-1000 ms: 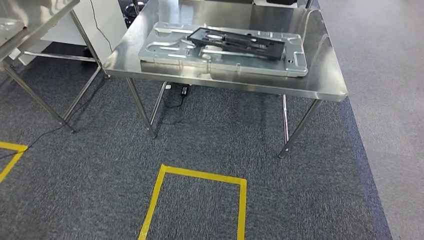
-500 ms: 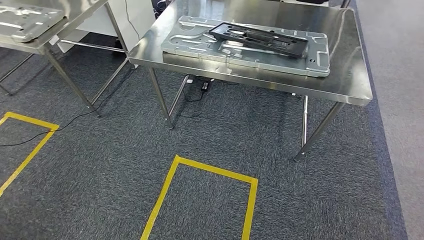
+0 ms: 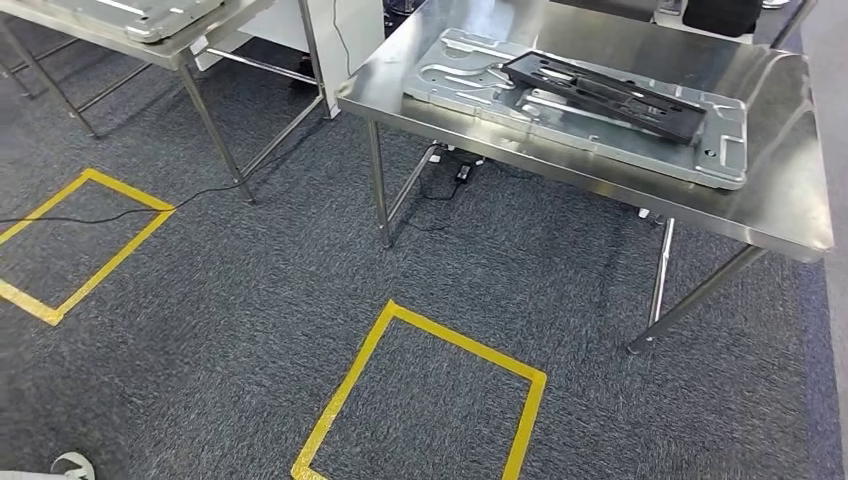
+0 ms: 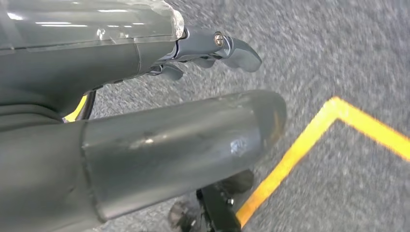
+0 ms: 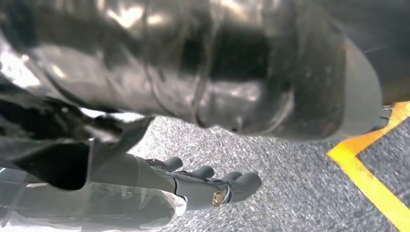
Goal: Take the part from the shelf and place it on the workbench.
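The left hand hangs over dark grey carpet, its thick thumb stretched straight and its darker fingers loosely extended, apart from the thumb, with nothing in its grasp. A yellow tape line on the floor passes just beyond the thumb tip. The right hand also hangs over the carpet, empty, thumb and fingers spread apart, with a yellow tape strip near it.

In the head view, a yellow tape square marks the carpet at 6 o'clock. A steel workbench stands at about 1 o'clock. On it lies a pale metal panel, and flat on that panel rests the black part, long and narrow. Its long axis runs from about 10 o'clock to 4 o'clock, the far end towards the upper left, the near end towards the bench's right side. A second steel table with another metal panel stands at 11 o'clock. Another yellow tape outline lies at 9 o'clock.
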Tool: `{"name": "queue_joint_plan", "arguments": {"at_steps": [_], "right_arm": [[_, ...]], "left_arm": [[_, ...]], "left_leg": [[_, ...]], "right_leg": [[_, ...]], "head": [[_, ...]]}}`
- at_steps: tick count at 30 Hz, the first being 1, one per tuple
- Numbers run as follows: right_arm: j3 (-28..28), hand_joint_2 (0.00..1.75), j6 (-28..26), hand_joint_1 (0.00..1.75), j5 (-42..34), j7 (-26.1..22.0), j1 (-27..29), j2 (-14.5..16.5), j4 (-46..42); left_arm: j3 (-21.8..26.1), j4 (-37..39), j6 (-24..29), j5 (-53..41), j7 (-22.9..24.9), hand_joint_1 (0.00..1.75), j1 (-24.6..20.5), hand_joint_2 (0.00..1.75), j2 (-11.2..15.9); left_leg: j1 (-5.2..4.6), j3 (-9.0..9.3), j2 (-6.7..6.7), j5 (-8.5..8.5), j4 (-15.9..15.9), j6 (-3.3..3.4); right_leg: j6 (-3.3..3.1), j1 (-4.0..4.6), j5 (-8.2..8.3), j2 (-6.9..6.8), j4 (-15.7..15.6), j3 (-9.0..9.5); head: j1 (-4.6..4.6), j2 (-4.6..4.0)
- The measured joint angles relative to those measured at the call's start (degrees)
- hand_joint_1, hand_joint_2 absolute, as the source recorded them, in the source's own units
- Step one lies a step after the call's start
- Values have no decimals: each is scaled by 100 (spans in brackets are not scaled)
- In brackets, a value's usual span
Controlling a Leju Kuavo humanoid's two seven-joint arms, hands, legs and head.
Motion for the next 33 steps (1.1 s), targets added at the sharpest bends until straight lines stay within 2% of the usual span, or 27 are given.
{"name": "queue_joint_plan", "arguments": {"at_steps": [1, 2, 3, 4, 6, 7, 8, 10, 12, 14, 15, 16, 17, 18, 19, 21, 22, 23, 25, 27, 29, 30, 31, 32, 33], "right_arm": [[-21, 0, -1, 0, 2, -4, -4, -5, 25], [-37, 0, 0, 0, 4, -8, -8, -11, 47], [-47, 0, 0, 0, 6, -11, -11, -18, 66], [-54, 0, 0, 0, 9, -14, -12, -25, 82], [-69, 0, 0, 0, 23, -18, -20, -39, 119], [-75, 0, 0, 0, 33, -20, -33, -44, 138], [-80, 0, 0, 0, 44, -22, -51, -48, 157], [-82, 0, 0, 0, 66, -26, -89, -47, 186], [-86, 0, 0, 0, 87, -28, -102, -48, 218], [-93, 0, 0, 0, 100, -29, -100, -50, 255], [-99, 0, -1, 0, 104, -30, -101, -52, 272], [-105, 0, -2, 0, 111, -32, -106, -57, 291], [-111, 0, -2, 0, 121, -34, -112, -62, 309], [-115, 0, -3, 0, 133, -37, -121, -66, 327], [-118, 0, -3, 0, 147, -39, -131, -69, 346], [-124, 0, -3, 0, 170, -43, -146, -72, 375], [-128, 0, -3, 0, 178, -44, -158, -75, 388], [-133, 0, -3, 0, 186, -45, -175, -78, 400], [-141, 0, -2, 0, 200, -49, -214, -82, 421], [-152, 0, 2, 0, 212, -52, -224, -84, 440], [-178, 0, 17, 0, 220, -54, -219, -87, 458], [-192, 0, 25, 0, 223, -54, -219, -90, 466], [-203, 0, 33, 0, 228, -54, -219, -92, 473], [-211, 0, 46, 0, 235, -54, -219, -94, 479], [-217, 0, 64, 0, 246, -54, -219, -95, 485]], "left_arm": [[1, 11, -2, 1, 2, 0, 1, 0, 5], [3, 22, -3, 2, 4, 0, 7, 0, 8], [4, 34, -4, 2, 7, 0, 13, 0, 11], [5, 45, -4, 2, 8, 0, 17, 0, 12], [6, 67, -6, 2, 8, 0, 6, 0, 16], [7, 71, -6, 2, 8, 0, 1, 0, 20], [8, 75, -6, 2, 8, 0, 0, 0, 23], [15, 80, -5, 4, 8, 0, 13, 0, 40], [24, 97, -5, 7, 10, 0, 15, 0, 54], [26, 113, -5, 8, 11, 0, -5, 0, 59], [26, 116, -6, 9, 11, 0, -13, 0, 63], [26, 121, -7, 9, 12, 0, -12, 0, 68], [26, 128, -9, 10, 14, 0, -6, 0, 73], [27, 137, -10, 10, 16, 0, 2, 0, 80], [27, 144, -11, 11, 20, 0, 6, 0, 88], [28, 156, -10, 12, 24, 0, -7, 0, 100], [28, 161, -9, 13, 26, 0, -14, 0, 104], [31, 164, -6, 13, 28, 0, -15, 0, 109], [39, 170, 4, 13, 37, 0, 2, 0, 119], [47, 188, 13, 13, 44, 0, 4, 0, 123], [49, 210, 20, 12, 48, 0, -18, 0, 125], [50, 217, 25, 11, 48, 0, -27, 0, 126], [50, 222, 31, 10, 50, 0, -31, 0, 128], [51, 233, 39, 9, 53, 0, -31, 0, 131], [52, 243, 48, 5, 58, 0, -28, 0, 133]], "left_leg": [[-4, -15, -81, 1, 20, 2], [-4, -25, -164, -2, 44, -2], [-3, -30, -247, -8, 74, -11], [-1, -38, -328, -19, 111, -27], [-11, -92, -469, -50, 204, -83], [-8, -129, -526, -59, 240, -119], [-2, -166, -577, -56, 259, -159], [24, -217, -638, -49, 279, -231], [25, -343, -440, -208, 521, -293], [39, -655, -152, -572, 1176, -354], [55, -835, -86, -732, 1549, -383], [71, -949, -52, -799, 1795, -405], [85, -962, -31, -759, 1840, -419], [95, -853, -2, -618, 1648, -426], [102, -642, 56, -420, 1269, -422], [81, -236, 255, -164, 501, -381], [62, -138, 314, -123, 302, -353], [40, -122, 328, -133, 239, -321], [41, -133, 219, -108, 227, -251], [63, -107, 121, -64, 179, -168], [55, -108, 20, -31, 162, -102], [42, -121, -41, -25, 166, -83], [30, -130, -109, -21, 171, -74], [21, -132, -184, -21, 177, -71], [16, -130, -265, -23, 187, -74]], "right_leg": [[7, -5, -23, 13, 223, -121], [13, -9, 77, 20, 224, -139], [12, -15, 274, 39, 6, -52], [2, -22, 510, 112, -370, 107], [-27, -34, 776, 360, -1011, 366], [-39, -29, 807, 446, -1163, 416], [-52, -22, 788, 468, -1189, 414], [-103, -21, 818, 341, -1215, 414], [-167, -48, 853, 195, -1265, 430], [-195, -48, 859, 34, -1283, 427], [-199, -43, 855, -54, -1281, 420], [-198, -41, 850, -137, -1280, 417], [-194, -42, 844, -216, -1278, 417], [-184, -44, 836, -288, -1277, 424], [-169, -47, 825, -355, -1277, 439], [-119, -33, 797, -470, -1275, 475], [-87, -24, 785, -516, -1274, 490], [-52, -16, 779, -557, -1276, 504], [23, -19, 758, -598, -1261, 528], [79, -29, 594, -383, -1037, 461], [91, -32, 224, -79, -403, 168], [86, -29, 49, -12, -23, -27], [84, -25, -37, 11, 267, -185], [79, -24, -2, 19, 374, -260], [69, -23, 152, 31, 260, -233]], "head": [[1, 0], [0, 0], [0, 0], [1, 0], [1, 0], [1, 0], [0, 0], [-1, 0], [-4, 0], [-7, 0], [-7, 0], [-7, 0], [-7, 0], [-7, 0], [-8, 0], [-7, 0], [-7, 0], [-6, 0], [-7, 0], [-5, 0], [-4, 0], [-5, 0], [-5, 0], [-5, 0], [-5, 0]]}}
